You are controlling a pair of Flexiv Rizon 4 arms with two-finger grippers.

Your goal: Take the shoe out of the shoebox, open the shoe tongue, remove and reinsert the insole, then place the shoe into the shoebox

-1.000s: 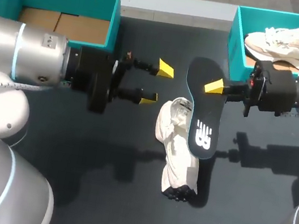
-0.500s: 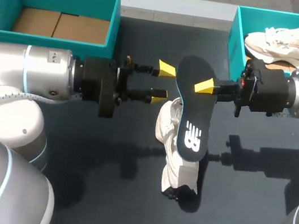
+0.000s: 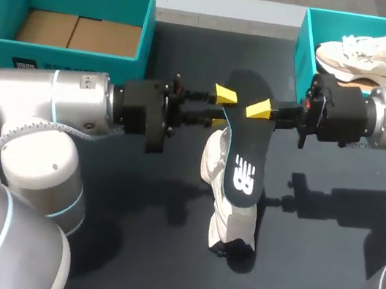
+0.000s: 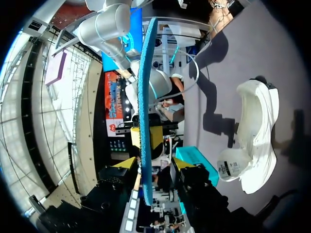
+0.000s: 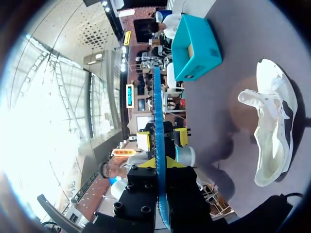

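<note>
Black insole (image 3: 244, 149) hangs pinched in our right pincer (image 3: 258, 111) — our left pincer (image 3: 220, 109) straddles it, parted; we'd clamp squarely before the right releases.

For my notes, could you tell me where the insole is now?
Head view: the insole hangs mid-table over the white shoe, clamped by the right gripper, its edge inside the open left gripper.

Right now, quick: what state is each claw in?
Left claw: open, its fingers either side of the insole.
Right claw: closed, holding the insole.
</note>
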